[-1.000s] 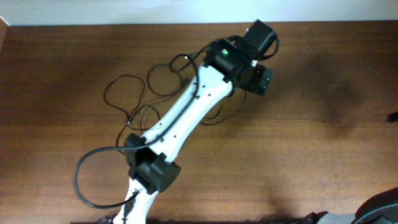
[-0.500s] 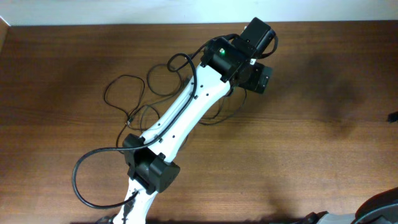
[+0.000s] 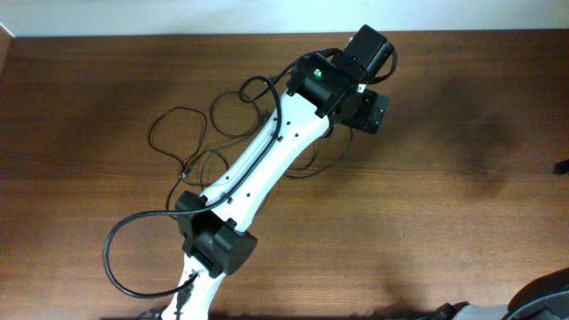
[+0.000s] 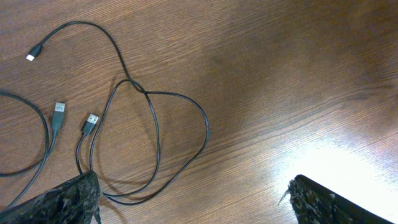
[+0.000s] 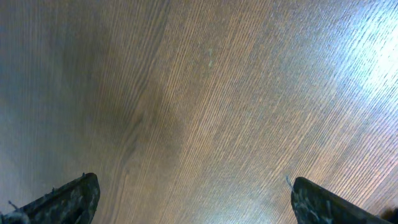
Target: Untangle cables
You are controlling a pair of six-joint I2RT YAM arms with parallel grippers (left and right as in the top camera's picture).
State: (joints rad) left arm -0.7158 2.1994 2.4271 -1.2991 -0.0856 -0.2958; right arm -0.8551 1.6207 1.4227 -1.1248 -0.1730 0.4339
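Note:
Thin black cables [image 4: 152, 93] lie in loose crossing loops on the wooden table, with a small plug [image 4: 31, 56] and two silver-tipped USB plugs [image 4: 59, 112] [image 4: 91, 119] at their ends. From overhead the cables [image 3: 178, 111] spread left of and under the white left arm. My left gripper [image 4: 193, 202] hangs open above the table, and the lowest loop lies just inside its left finger [image 4: 62, 202]. Overhead, the left gripper [image 3: 366, 108] sits at the far middle of the table. My right gripper [image 5: 193, 202] is open over bare wood.
The left arm's thicker black cable [image 3: 111, 258] loops out near the front left. Part of the right arm [image 3: 542, 298] shows at the front right corner. A pale wall edge [image 3: 267, 18] runs along the table's far side.
The left wrist shifted slightly toward the far left a second ago, then held still. The cables have not moved.

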